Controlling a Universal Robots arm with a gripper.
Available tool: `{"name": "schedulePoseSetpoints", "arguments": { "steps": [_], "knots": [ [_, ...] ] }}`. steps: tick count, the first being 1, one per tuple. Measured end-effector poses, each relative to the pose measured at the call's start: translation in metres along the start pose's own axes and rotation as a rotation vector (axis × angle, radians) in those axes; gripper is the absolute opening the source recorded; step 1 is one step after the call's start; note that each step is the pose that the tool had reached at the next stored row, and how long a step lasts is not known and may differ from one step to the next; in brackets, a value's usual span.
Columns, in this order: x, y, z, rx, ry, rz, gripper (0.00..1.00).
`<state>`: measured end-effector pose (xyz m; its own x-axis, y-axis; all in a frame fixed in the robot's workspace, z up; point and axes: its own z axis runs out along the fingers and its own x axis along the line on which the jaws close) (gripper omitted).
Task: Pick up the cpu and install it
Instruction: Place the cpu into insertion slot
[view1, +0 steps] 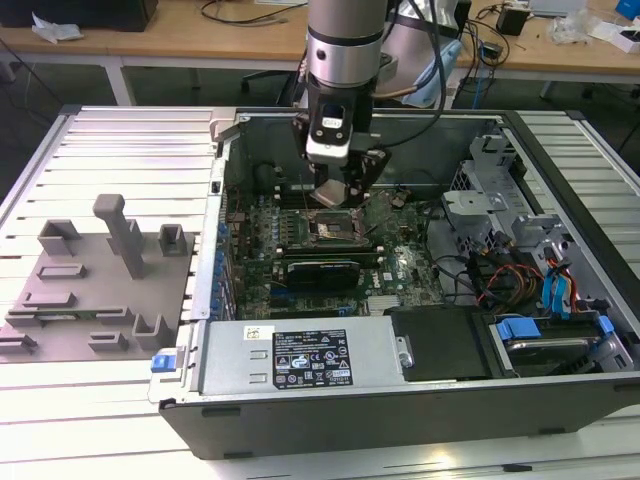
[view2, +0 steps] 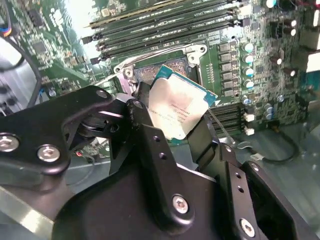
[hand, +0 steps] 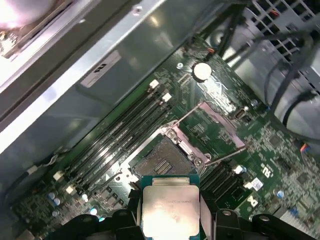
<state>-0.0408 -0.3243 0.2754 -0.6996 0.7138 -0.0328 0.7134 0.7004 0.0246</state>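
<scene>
The cpu (view2: 178, 109) was gripped by its edges between the fingers of the hand (view1: 341, 190). It was held just above the open socket (hand: 165, 161), beside which the memory slots (hand: 122, 136) were seen.

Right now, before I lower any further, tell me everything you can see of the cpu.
The cpu is a small flat square chip with a silvery-grey metal lid carrying faint print, on a thin green board that shows as a rim. The gripper clamps it by two opposite edges between black fingers, with the lid facing the wrist cameras. It hangs above the open motherboard socket and is not seated. Nothing else touches it.
</scene>
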Motion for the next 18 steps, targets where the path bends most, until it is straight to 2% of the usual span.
{"name": "schedulePoseSetpoints", "arguments": {
  "steps": [8, 10, 12, 18],
  "knots": [
    [0.0, 0.0, 0.0009, 0.0049, -0.0036, 0.147, 0.55],
    [0.0, 0.0, 0.0013, 0.0067, -0.0049, 0.201, 0.55],
    [0.0, 0.0, 0.0015, 0.0078, -0.0058, 0.236, 0.55],
    [0.0001, -0.0001, 0.0027, 0.0129, -0.0096, 0.391, 0.55]
  ]
}}
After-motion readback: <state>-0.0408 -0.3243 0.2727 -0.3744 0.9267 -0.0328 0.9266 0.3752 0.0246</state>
